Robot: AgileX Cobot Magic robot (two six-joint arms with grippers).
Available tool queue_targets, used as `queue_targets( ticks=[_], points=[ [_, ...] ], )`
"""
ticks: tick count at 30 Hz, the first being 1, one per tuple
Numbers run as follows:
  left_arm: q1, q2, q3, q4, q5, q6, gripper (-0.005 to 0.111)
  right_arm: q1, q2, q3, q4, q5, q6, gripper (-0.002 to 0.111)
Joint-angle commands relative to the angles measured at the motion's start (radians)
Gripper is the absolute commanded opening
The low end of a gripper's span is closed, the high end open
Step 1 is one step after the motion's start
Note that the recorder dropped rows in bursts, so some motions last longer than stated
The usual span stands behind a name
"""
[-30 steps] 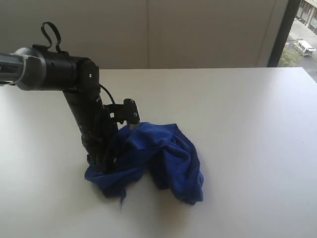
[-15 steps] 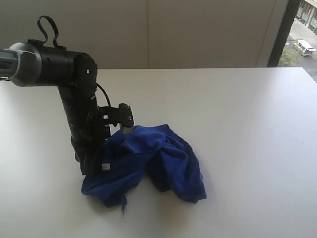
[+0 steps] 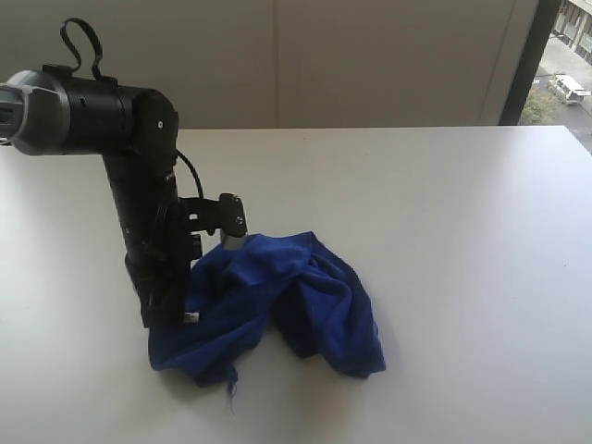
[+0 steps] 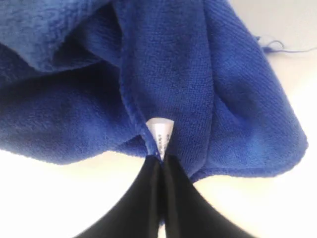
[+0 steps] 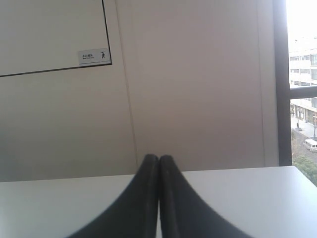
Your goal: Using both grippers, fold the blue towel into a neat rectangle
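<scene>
And there was the blue towel (image 3: 277, 301), bunched in a crumpled heap on the white table (image 3: 462, 240), lying toward seven o'clock of the tabletop in the exterior view. The left arm (image 3: 143, 213) stood steeply over the heap's nine o'clock edge. The left gripper (image 4: 159, 159) was pinched tight, its fingers (image 4: 141, 198) pressed together on the towel's hem right at the small white tag (image 4: 160, 133). Over on the other arm, the right gripper (image 5: 158, 159) was fully closed too, with nothing between its fingers, pointing across the table toward the pale wall (image 5: 198, 89).
</scene>
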Motion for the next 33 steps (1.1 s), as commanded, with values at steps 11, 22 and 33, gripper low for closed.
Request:
queue_targets(
  ticks=[11, 22, 33],
  points=[
    [0.004, -0.457, -0.002, 0.242, 0.037, -0.174, 0.0, 0.0, -0.006, 0.005, 0.001, -0.015, 0.004, 0.0],
    [0.004, -0.617, -0.002, 0.335, 0.026, -0.232, 0.0, 0.0, -0.006, 0.005, 0.001, -0.068, 0.129, 0.0],
    [0.004, -0.674, -0.002, 0.743, -0.095, -0.691, 0.0, 0.0, -0.006, -0.016, 0.004, 0.257, 0.42, 0.0]
  ],
)
